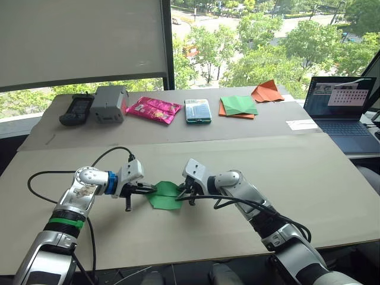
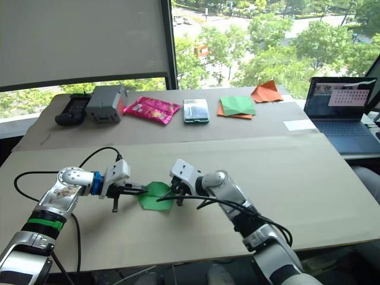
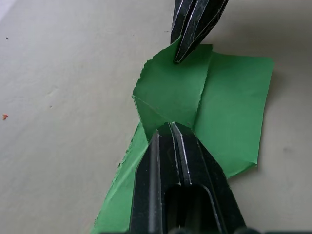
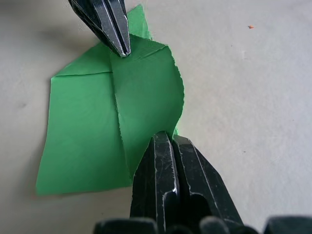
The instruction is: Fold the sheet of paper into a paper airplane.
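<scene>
- The sheet of paper (image 1: 164,196) is lying partly folded on the tabletop (image 1: 309,178), near its middle, between the two claws and pinched from both sides.
- The left claw (image 1: 148,190) is gripping the sheet's left edge with its fingers pressed together, and the right claw (image 1: 185,194) is closing on the opposite edge in the same way.
- A folded flap is lifting off the layer below, and its edges are looking ragged in both wrist views.
- Risk: with both claws pulling on one thin flap, the paper is likely to tear further along that ragged edge if the claws move apart.
- Risk: the flap is sitting slightly askew over the lower layer, so pressing it down now would probably set a crooked crease and spoil the plane's point.
- Risk: a pinch this close to the edge could slip, letting the flap spring open.
- Hard to make out: the claw tips are covering the exact spots they are holding, so how many layers each is gripping cannot be told.
- The sheet's underside and any creases beneath the flap are hidden.
</scene>
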{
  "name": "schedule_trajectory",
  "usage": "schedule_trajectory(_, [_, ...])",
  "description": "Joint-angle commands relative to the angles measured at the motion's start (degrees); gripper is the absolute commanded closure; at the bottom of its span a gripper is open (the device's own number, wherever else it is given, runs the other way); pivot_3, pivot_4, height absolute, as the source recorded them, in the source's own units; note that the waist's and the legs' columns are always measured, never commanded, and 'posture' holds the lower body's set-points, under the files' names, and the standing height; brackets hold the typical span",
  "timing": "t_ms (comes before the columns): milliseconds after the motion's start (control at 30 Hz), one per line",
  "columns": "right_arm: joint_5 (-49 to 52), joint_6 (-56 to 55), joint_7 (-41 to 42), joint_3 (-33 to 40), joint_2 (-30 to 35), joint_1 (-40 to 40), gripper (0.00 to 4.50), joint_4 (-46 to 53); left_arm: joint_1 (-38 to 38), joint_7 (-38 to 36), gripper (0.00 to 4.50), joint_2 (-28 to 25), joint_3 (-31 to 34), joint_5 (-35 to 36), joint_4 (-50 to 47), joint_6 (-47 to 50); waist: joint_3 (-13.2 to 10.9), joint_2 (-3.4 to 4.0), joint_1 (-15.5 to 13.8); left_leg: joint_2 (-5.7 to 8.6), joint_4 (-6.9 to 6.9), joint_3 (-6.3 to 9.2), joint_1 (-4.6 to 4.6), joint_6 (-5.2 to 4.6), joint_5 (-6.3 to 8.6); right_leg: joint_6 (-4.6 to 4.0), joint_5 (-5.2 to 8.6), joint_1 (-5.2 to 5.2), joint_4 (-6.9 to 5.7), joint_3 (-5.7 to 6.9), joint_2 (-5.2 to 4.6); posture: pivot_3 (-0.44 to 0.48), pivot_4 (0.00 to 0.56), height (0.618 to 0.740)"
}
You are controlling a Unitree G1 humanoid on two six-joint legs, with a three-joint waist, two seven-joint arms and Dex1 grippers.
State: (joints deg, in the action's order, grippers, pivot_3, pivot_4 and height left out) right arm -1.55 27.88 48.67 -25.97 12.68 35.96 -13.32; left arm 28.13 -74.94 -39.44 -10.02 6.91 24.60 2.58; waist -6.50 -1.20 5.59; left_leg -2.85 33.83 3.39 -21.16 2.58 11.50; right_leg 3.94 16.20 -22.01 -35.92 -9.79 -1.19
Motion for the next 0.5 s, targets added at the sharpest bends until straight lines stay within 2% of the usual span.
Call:
schedule_trajectory(33, [-1.82, 1.67, -1.0, -1.02, 0.29, -0.08, 4.5, -1.04, 1.45, 1.43, 4.47, 0.45, 0.78, -0.67, 1.79, -1.71, 0.0, 0.0, 0.0, 0.0, 0.0, 0.0, 0.0, 0.0, 0.0, 0.0, 0.0, -0.01, 0.0, 0.0, 0.0, 0.0, 0.15, 0.74])
schedule_trajectory(500, [-1.76, 3.05, -1.86, -1.12, 0.1, 0.16, 4.5, -0.18, 1.53, 3.31, 4.47, 1.22, -1.06, -4.26, 6.25, -5.07, 0.03, 0.01, 0.0, 0.0, 0.01, 0.0, 0.04, 0.0, 0.0, 0.0, 0.0, -0.01, 0.01, 0.0, 0.0, 0.0, 0.15, 0.74])
